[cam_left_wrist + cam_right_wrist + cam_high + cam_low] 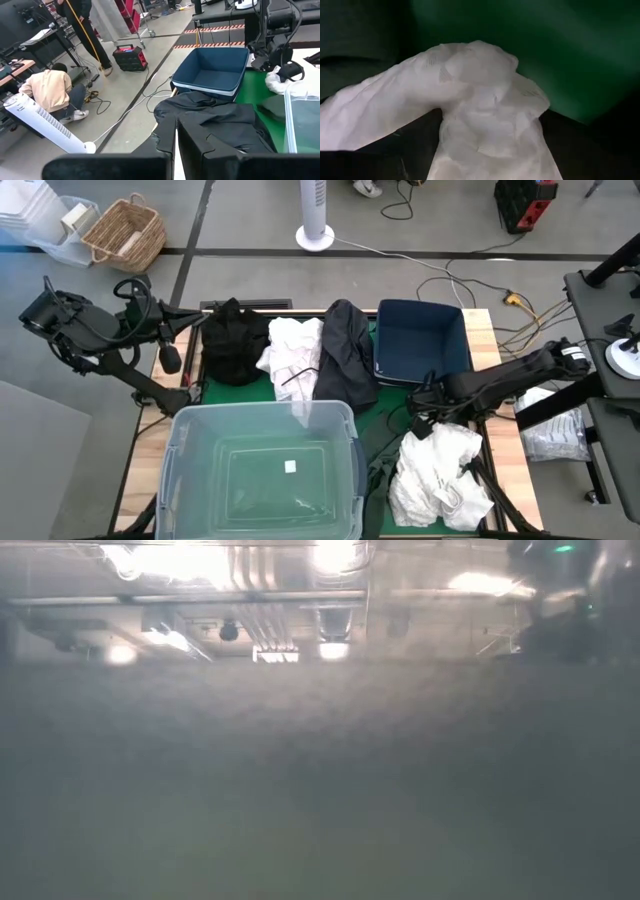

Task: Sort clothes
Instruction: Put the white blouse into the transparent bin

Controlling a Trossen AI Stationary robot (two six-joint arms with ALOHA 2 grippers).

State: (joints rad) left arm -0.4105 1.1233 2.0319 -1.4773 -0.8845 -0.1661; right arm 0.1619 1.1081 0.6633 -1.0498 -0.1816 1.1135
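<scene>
Our right gripper (428,423) hangs wide open over the soft white cloth pile (440,475) on the desk (487,340), holding nothing, so whites gather apart from the dark clothes (346,352), while our left gripper (172,360) waits shut at the side.

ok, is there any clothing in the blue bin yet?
No. In the high view the dark blue bin shows only its bare floor, while the clothes lie on the table beside it.

on the green mat (392,402) a black garment (232,340), a crumpled white garment (293,355) and a dark navy garment (346,352) lie side by side. right gripper (424,412) touches a white pile (437,472), in front of the dark blue rectangular bin (421,338) and to the right of the clear plastic tub (262,470).
</scene>
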